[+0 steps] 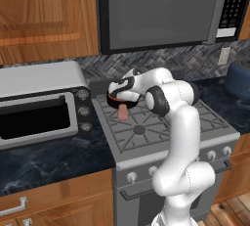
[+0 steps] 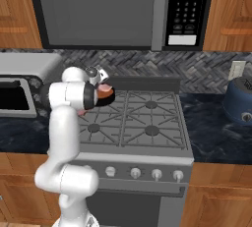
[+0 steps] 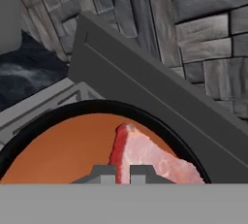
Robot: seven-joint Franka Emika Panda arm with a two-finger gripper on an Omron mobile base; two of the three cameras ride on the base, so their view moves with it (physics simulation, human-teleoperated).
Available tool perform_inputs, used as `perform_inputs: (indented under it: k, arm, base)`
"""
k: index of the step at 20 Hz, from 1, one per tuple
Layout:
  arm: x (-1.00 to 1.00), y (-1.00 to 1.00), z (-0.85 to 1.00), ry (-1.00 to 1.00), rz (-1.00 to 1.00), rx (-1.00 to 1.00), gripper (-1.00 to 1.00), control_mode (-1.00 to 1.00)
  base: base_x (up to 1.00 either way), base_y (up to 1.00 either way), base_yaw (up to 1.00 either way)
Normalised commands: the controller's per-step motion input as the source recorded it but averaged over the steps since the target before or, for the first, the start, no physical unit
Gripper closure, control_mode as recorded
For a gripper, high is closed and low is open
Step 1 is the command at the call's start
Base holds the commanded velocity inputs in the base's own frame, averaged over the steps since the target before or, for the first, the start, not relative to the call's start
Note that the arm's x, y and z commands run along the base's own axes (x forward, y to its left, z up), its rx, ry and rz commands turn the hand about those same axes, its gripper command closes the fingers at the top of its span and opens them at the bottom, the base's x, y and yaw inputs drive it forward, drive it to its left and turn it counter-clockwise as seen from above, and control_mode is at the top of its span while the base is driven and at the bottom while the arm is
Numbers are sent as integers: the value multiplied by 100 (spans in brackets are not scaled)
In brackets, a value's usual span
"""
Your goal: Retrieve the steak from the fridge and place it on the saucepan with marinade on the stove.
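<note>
Steak held over the marinade pan on the stove's back left burner.

In the hand view the claw (image 3: pixel 123 173) is pinched on the steak (image 3: pixel 145 157), a pink-red wedge with a pale edge, above the glossy orange-brown liquid of the saucepan with marinade (image 3: pixel 58 152); behind its dark rim run the stove's grey back panel and a herringbone stone wall. The left base view adds the pan's pinkish handle (image 1: pixel 123 113) over the black grates of the stove (image 1: pixel 161 127), a silver toaster oven (image 1: pixel 41 105) on the dark marble table (image 1: pixel 53 159), and the microwave (image 1: pixel 166 10) above.
</note>
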Motion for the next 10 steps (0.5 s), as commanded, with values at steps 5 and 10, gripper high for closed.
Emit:
perform_inputs:
  k: [5,10]
  arm:
    - [24,5,-18,3,0,0,100,-100]
    - [29,14,-17,0,0,0,100,-100]
  base:
    - [0,0,0]
    - [0,0,0]
